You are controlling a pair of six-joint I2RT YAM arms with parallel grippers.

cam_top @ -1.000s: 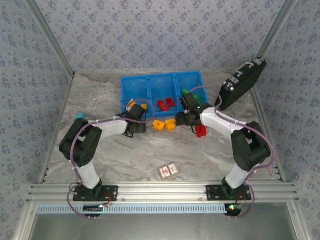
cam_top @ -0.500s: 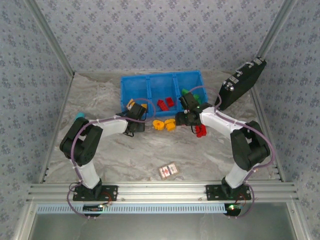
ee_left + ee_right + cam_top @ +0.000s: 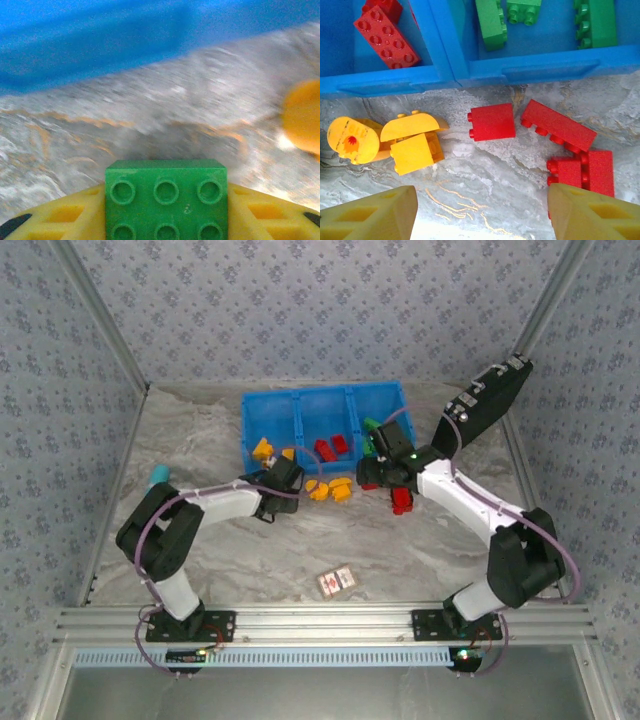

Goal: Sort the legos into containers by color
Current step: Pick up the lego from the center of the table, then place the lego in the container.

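Tool status, left arm: the left tool (image 3: 166, 220) is clenched on a green brick (image 3: 166, 192), held between its two yellow fingers (image 3: 60, 216) with the studs facing the wrist camera. Ahead of it lie marbled worktop (image 3: 165, 105), the blurred outer wall of the blue bin (image 3: 95, 45) and, at the right edge, a yellow piece (image 3: 302, 117). In the top view this tool sits just in front of the bin's left compartment.

Tool status, right arm: the right tool (image 3: 482, 205) is released, its fingers (image 3: 372, 215) spread wide with nothing between them. It hangs over the worktop in front of the bin's near wall, about where the middle and right compartments meet.

Bin contents: yellow bricks (image 3: 263, 448) in the left compartment, red bricks (image 3: 385, 42) in the middle, green bricks (image 3: 490, 22) in the right.

Loose parts on the worktop, near the bin's front wall:
- a cluster of yellow pieces (image 3: 412, 142), touching one another
- a red cube-shaped brick (image 3: 491, 122), lying alone
- a long red brick (image 3: 558, 125), resting against further loose red bricks (image 3: 582, 172)

Other items: a red-and-white card box (image 3: 337, 581) lies near the front edge, well apart from the bricks. A black device (image 3: 485, 408) stands tilted at the right wall.
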